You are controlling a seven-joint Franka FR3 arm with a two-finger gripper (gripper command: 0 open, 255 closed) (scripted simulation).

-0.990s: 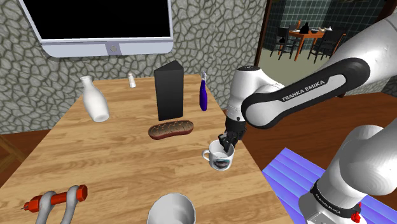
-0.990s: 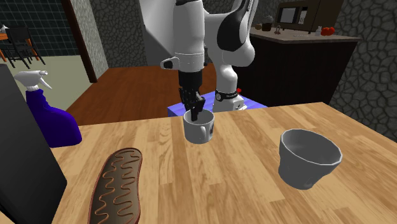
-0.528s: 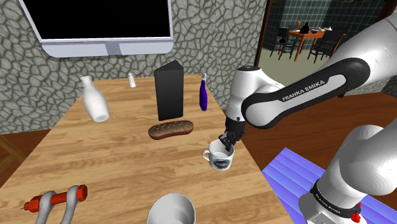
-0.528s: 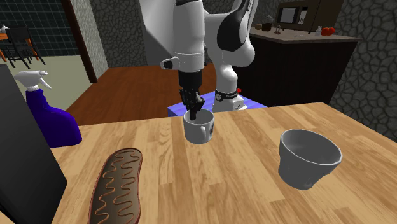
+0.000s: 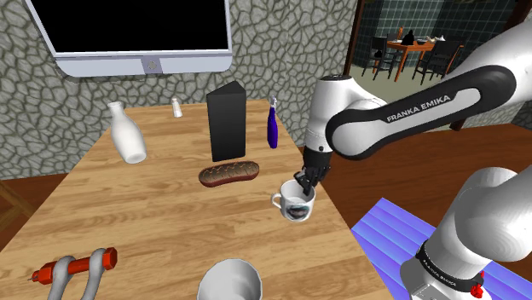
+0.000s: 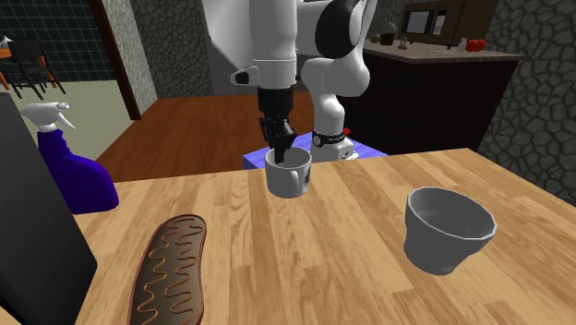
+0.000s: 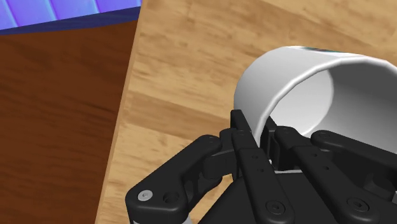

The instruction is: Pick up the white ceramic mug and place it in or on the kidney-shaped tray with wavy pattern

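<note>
At the shoulder view's far left, near the front edge of the pale wooden table (image 5: 153,213), found a red-handled grey metal shackle (image 5: 72,268). Next rightward, noted a white narrow-necked jug (image 5: 126,134), then a tall black box (image 5: 226,122), and just in front of that box the brown kidney-shaped tray with a wavy pattern (image 5: 228,173). Further right, noted a slim blue spray bottle (image 5: 273,126) and, near the table's right edge and well apart from the tray, the white glossy mug (image 5: 297,203). Found the all-black two-finger gripper (image 5: 302,184) reaching down onto its rim. Read it from the wrist view as clamped on the mug's wall, one finger (image 7: 242,137) outside and the other inside the cup.

Judged the step in hand as grasp made, lift just starting; could not confirm any gap under the base. Judged the next move to call for a straight raise, a carry toward the shoulder view's left over bare wood, and a level lowering onto the tray, with care against swing from a one-wall pinch.

Took from the wrist view the pinch itself, masked by the hand in the shoulder view. Took from the second exterior view the tray's squiggle lines drawn plainly, a mere dark texture from the shoulder, plus a close look at a grey faceted bowl (image 6: 450,229) at that view's right.
</note>
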